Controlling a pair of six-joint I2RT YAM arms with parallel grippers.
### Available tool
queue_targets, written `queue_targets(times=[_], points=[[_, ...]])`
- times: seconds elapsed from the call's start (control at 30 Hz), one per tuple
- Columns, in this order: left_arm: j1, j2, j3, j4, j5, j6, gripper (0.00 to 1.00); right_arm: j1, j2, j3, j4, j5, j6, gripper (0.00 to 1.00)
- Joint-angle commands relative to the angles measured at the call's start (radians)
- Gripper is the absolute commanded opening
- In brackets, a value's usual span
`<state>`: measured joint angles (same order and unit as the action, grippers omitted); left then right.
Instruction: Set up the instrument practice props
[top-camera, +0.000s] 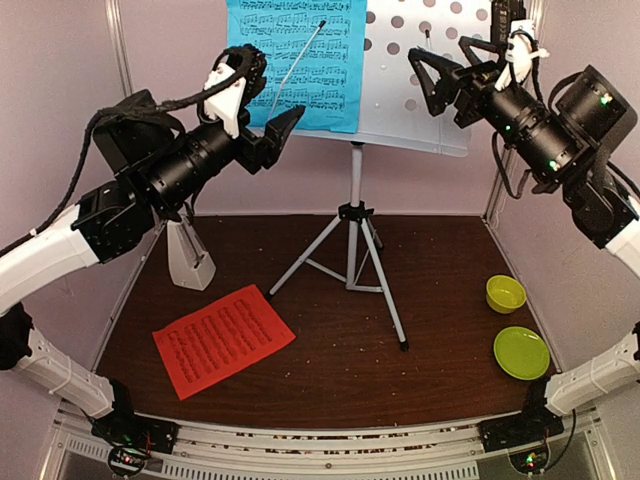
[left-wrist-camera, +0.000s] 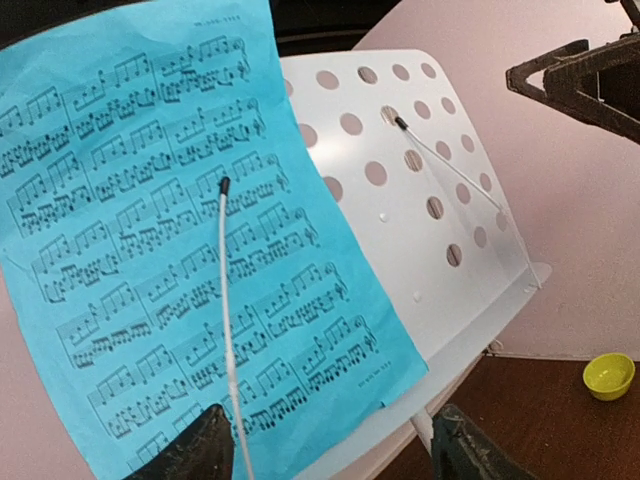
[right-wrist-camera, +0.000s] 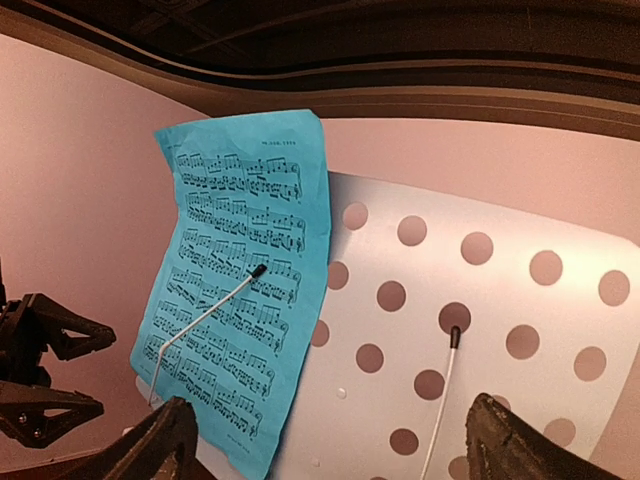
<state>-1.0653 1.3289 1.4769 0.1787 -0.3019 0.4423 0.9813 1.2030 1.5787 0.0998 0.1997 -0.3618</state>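
**Blue sheet on stand, red sheet flat on surface, both jaws released**

Surface (top-camera: 450, 250): dark brown, wood-toned, scattered with pale specks. It was boxed in by pale pinkish walls (top-camera: 170, 60) on the left, back and right, with white frame posts at the back corners. A metal rail (top-camera: 320, 440) ran along the near edge.

The tripod (top-camera: 352, 250) stood mid-surface with its legs spread, carrying the white perforated desk (top-camera: 400, 120), which tilted back. The blue sheet (top-camera: 270, 50) lay against the left half of the desk. A thin white wire (top-camera: 300, 62) with a black tip crossed it diagonally. A second wire (left-wrist-camera: 450, 165) lay on the bare right half.

The red sheet (top-camera: 222, 338) lay flat on the surface at front left, right beside the tripod's left foot. The metronome (top-camera: 190, 258) stood upright at left rear near the wall, its top hidden behind the left arm.

The bowl (top-camera: 505, 293) and plate (top-camera: 521, 352) sat at the right edge, bowl behind plate, near each other but not touching.

Left jaws: spread wide, nothing between them, raised before the blue sheet's lower part. Right jaws: spread wide, empty, raised before the desk's right side. I could not tell whether either touched the desk.
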Motion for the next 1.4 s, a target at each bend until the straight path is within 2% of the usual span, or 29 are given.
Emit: queue_targets(times=[0.0,0.2,0.3,0.37,0.47,0.63,0.93,1.13,1.37], points=[[-0.009,-0.033,-0.064,-0.071,0.014,-0.079,0.71,0.000,-0.125,-0.138,-0.116,0.060,0.129,0.93],[-0.006,-0.086,-0.276,-0.083,-0.027,-0.217,0.74,-0.001,-0.292,-0.353,-0.230,0.084,0.233,0.93],[0.008,-0.104,-0.366,-0.142,-0.027,-0.329,0.77,-0.001,-0.356,-0.447,-0.280,0.084,0.295,0.93],[0.045,-0.108,-0.426,-0.190,-0.007,-0.441,0.78,-0.001,-0.387,-0.507,-0.290,0.074,0.332,0.92],[0.166,-0.112,-0.532,-0.229,0.076,-0.650,0.77,0.000,-0.411,-0.593,-0.286,0.078,0.375,0.92],[0.274,-0.083,-0.675,-0.232,0.142,-0.813,0.77,-0.001,-0.411,-0.705,-0.255,0.049,0.437,0.91],[0.374,0.041,-0.785,-0.238,0.194,-0.999,0.77,0.000,-0.372,-0.831,-0.187,-0.035,0.532,0.90],[0.420,0.093,-0.809,-0.245,0.256,-0.991,0.77,0.001,-0.350,-0.868,-0.151,-0.067,0.563,0.90],[0.443,0.089,-0.859,-0.259,0.195,-1.061,0.76,0.002,-0.308,-0.880,-0.125,-0.125,0.602,0.88]])
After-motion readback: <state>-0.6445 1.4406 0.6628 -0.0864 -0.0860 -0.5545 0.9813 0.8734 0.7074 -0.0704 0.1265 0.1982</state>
